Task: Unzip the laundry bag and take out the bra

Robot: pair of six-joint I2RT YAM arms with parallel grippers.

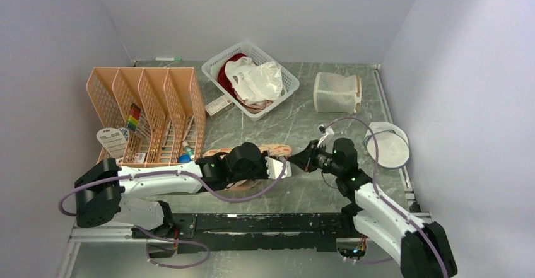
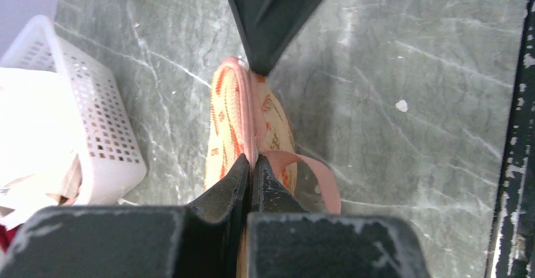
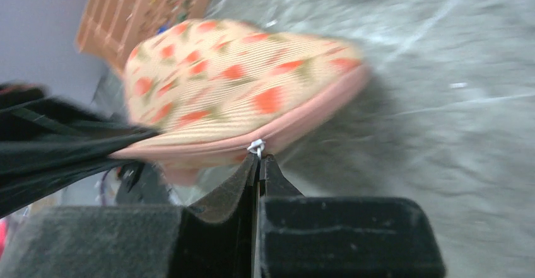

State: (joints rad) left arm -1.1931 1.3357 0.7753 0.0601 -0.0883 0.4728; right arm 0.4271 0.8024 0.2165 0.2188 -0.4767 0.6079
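Now, laundry bag [image 3: 240, 82] between the tools, left tool [image 2: 251, 164] clamped on its edge, right tool [image 3: 258, 161] pinching zipper pull [image 3: 256, 145]

Grey marbled tabletop [image 1: 296, 127]: orange file rack [image 1: 148, 111] at the left edge, white basket [image 1: 211, 70] and mesh cylinder [image 1: 336, 92] by the far edge, mesh disc [image 1: 387, 144] at the right edge, laundry bag [image 1: 277, 150] toward the near edge.

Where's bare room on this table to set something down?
Free: marble between white basket, mesh cylinder and laundry bag; strip on its near side. Crowded: beside the file rack, and around left end effector and right end effector.
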